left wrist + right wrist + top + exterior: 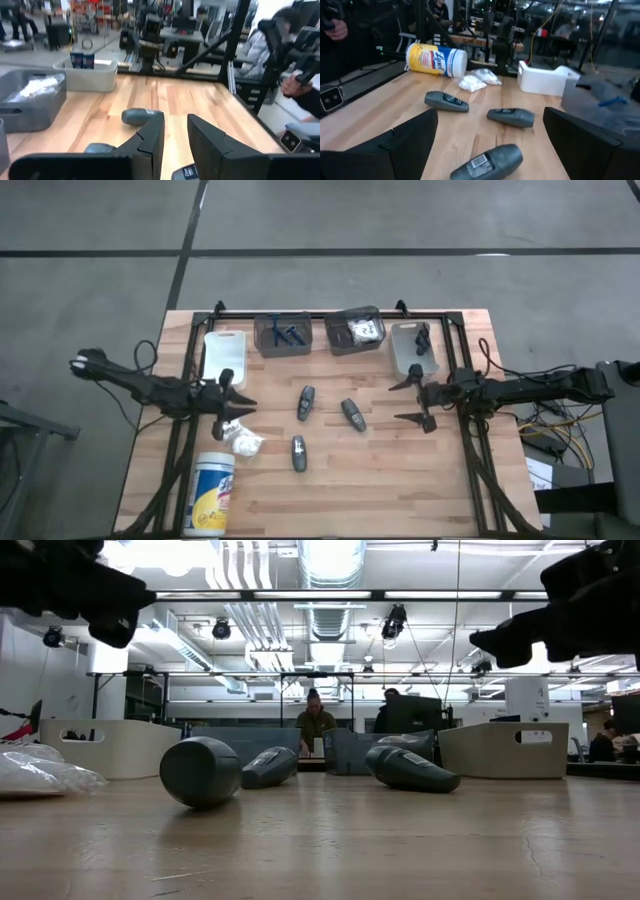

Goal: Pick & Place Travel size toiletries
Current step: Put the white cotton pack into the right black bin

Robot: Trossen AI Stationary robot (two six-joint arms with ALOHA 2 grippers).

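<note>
Right gripper [415,402]: seen at centre right of the high view, its two fingers spread wide with nothing between them; it is held above the wood, just right of the loose tubes and just below the light grey bin.
Left gripper [236,402]: placed at centre left of the high view, fingers drawn near to each other but with a narrow gap, as shown in its wrist view; nothing is seen held. It is poised just above the white packets.
Dark grey tubes: three are left loose in the middle of the table [400,490] — one [305,402] at centre, one [353,414] to its right and nearest the right gripper, one [298,452] lower down.
White packets [243,440]: a small heap is found at lower left of centre, not yet binned.
Bins: four are lined along the upper edge. A white bin [223,352] stands at the left; thin blue sticks are held in the dark bin [282,333] next to it; white packets lie in the second dark bin [357,330]; a small black piece is seen in the light grey bin [415,348].
Canister [212,493]: laid on its side at lower left, not part of the set.
Progress: sorting is judged partly done; three tubes and the packet heap are left.
</note>
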